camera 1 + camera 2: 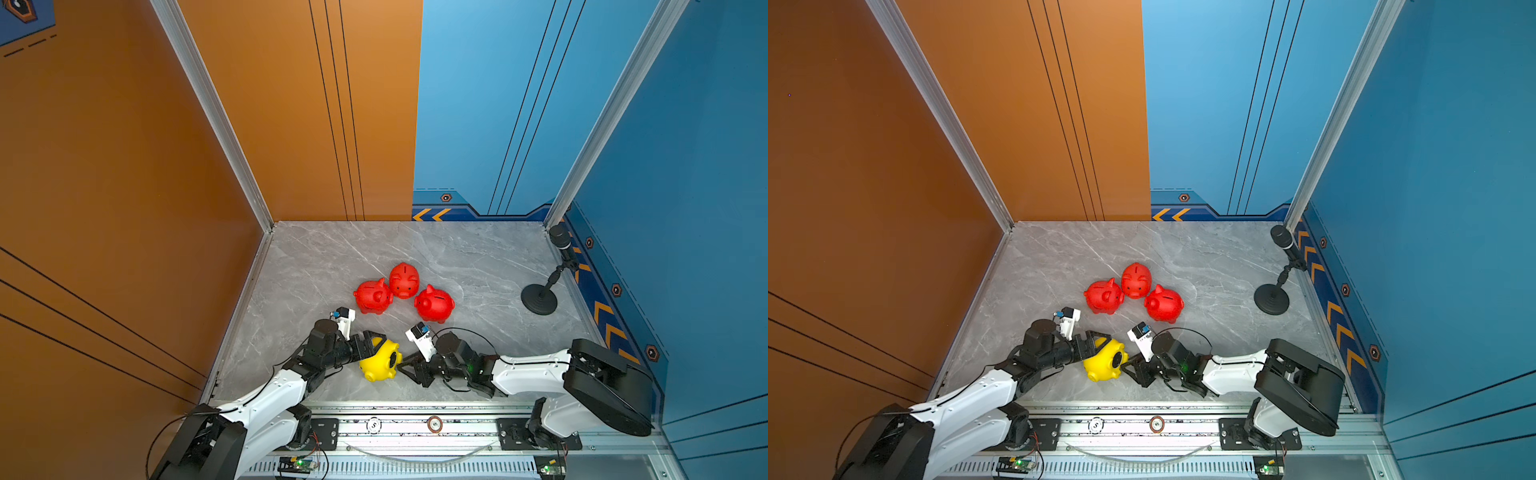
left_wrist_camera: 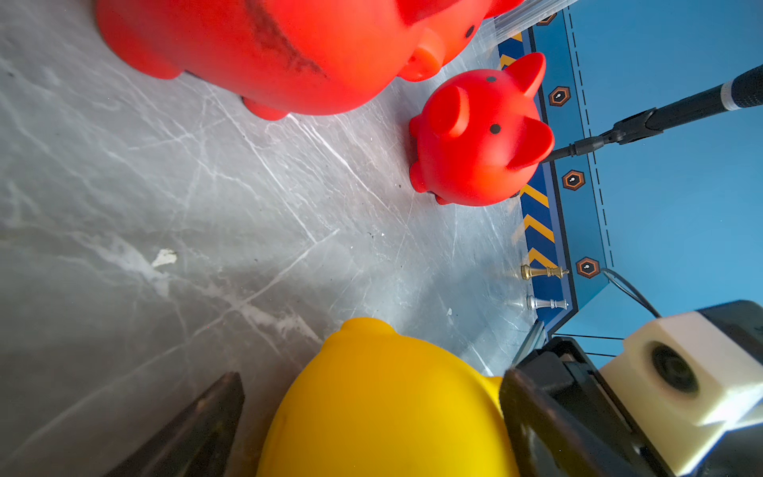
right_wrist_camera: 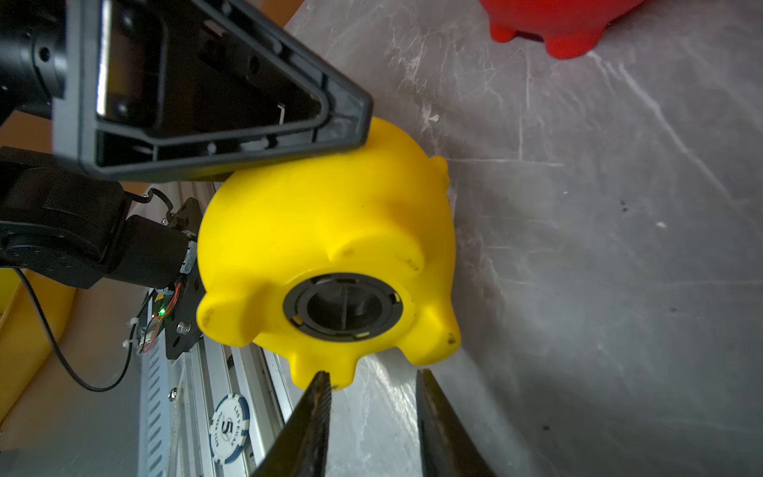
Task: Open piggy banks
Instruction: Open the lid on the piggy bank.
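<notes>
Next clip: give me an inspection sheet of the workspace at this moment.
Surface: grey marble tabletop, scuffed.
Job's things: yellow piggy bank on its side, black plug in its belly exposed; three red piggy banks clustered upright.
Clutter: two poker chips on the front rail; two chess pieces; microphone stand.
Grippers: left gripper open around the yellow piggy bank; right gripper open, empty, pointed at the plug.
Cables: black cable looping over the right wrist.
Surroundings: orange wall, blue wall.

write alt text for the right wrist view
A yellow piggy bank lies tipped over, round black belly plug facing the camera, with a left gripper finger pressed against it. The right gripper, fingers open, points at its feet; a red piggy bank peeks in.
</notes>
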You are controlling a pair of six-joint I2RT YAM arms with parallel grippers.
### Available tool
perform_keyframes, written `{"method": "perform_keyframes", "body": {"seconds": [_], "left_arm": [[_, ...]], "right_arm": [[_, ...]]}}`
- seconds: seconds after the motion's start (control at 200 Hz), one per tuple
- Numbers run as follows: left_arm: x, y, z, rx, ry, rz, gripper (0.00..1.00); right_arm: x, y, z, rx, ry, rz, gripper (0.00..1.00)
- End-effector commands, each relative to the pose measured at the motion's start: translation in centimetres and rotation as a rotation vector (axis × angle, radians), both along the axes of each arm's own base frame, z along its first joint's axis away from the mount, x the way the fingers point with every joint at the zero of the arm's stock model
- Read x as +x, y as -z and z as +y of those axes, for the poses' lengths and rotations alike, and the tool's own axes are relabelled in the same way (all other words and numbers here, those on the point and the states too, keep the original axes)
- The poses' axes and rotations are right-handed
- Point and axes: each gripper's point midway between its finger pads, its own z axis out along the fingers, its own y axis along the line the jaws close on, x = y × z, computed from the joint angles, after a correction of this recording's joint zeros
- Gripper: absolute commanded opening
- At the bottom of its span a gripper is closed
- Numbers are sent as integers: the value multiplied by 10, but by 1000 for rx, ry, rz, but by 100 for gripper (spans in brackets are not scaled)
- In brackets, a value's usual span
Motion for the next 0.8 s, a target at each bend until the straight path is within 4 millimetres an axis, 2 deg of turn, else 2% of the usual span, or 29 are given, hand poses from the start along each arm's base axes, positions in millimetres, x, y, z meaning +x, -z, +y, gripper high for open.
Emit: {"method": "perform_keyframes", "body": {"seconds": [0.0, 0.381, 0.796], "left_arm": [[-18, 33, 10, 79, 14, 108, 98], [-19, 35, 8, 89, 25, 114, 98], [-22, 36, 7, 98, 24, 111, 98]], "right_arm": [[4, -14, 13, 52, 10, -14, 36], [13, -15, 15, 61, 56, -29, 32], [18, -16, 29, 84, 55, -20, 28]]}}
